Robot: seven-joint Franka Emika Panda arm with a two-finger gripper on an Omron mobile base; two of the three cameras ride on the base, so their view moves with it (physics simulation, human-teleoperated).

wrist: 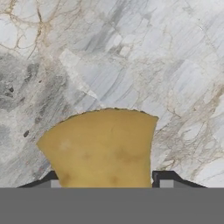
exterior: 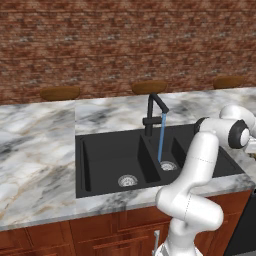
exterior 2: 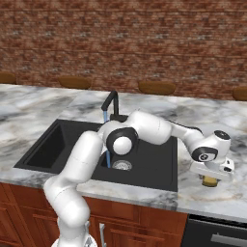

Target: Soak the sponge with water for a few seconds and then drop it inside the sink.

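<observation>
The yellow sponge (exterior 2: pixel 209 182) lies on the marble counter (exterior 2: pixel 212 202) just right of the black sink (exterior 2: pixel 154 173). My gripper (exterior 2: pixel 210 177) is lowered straight over it. In the hand view the sponge (wrist: pixel 103 148) sits between the two dark fingertips (wrist: pixel 164 178), which flank its sides close to its edges; the gripper (wrist: pixel 107 181) looks open. A thin blue stream of water (exterior: pixel 161 137) runs from the black faucet (exterior: pixel 152 112) into the narrower right basin (exterior: pixel 200 155) beside its silver drain (exterior: pixel 168 165). The water (exterior 2: pixel 104 116) is partly hidden behind my arm.
The wide left basin (exterior: pixel 100 160) has its own drain (exterior: pixel 127 180). Marble counter (exterior: pixel 35 150) stretches left of the sink. Brown stool tops (exterior: pixel 60 93) line the far side below the brick wall. A dark appliance front (exterior 2: pixel 217 234) lies below the counter at right.
</observation>
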